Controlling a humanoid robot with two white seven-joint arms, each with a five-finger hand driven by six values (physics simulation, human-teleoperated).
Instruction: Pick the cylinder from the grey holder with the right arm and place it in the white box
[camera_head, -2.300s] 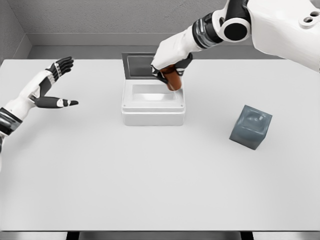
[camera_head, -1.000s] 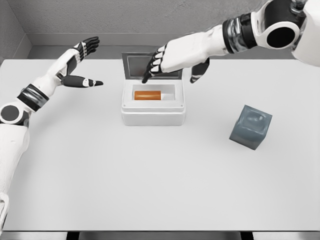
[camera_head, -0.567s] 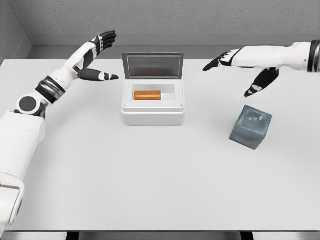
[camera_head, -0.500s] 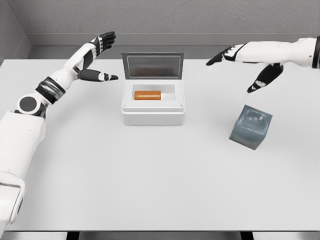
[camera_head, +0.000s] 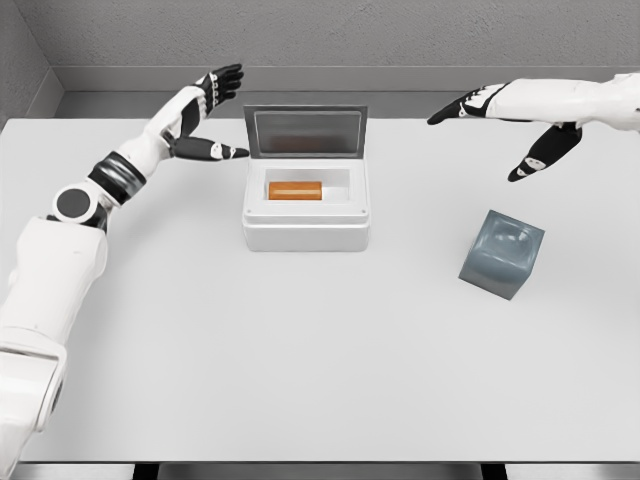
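The right robot hand (camera_head: 510, 115) is held above the far right part of the desk (camera_head: 300, 350), its fingers spread and nothing gripped; the thumb is pointed down toward the desk, and the arm is seen entering from the right edge of the view. Below and slightly in front of it the grey holder (camera_head: 502, 253) is set, a dark cube turned at an angle, well apart from the hand and standing by itself near the desk's right side. Between the holder and the white box (camera_head: 306, 222) a bare strip of desk is left. The orange-brown cylinder (camera_head: 295, 190) is seen lying on its side inside the white box, toward the left of the recess, with free room left to its right. The box lid (camera_head: 305, 132) is stood up at the back edge, open toward the camera. The left robot hand (camera_head: 205, 115) is held just left of the lid, fingers extended and empty, its thumb tip near the lid's left edge though contact cannot be told. The whole front half of the desk is left as open surface up to the near edge.
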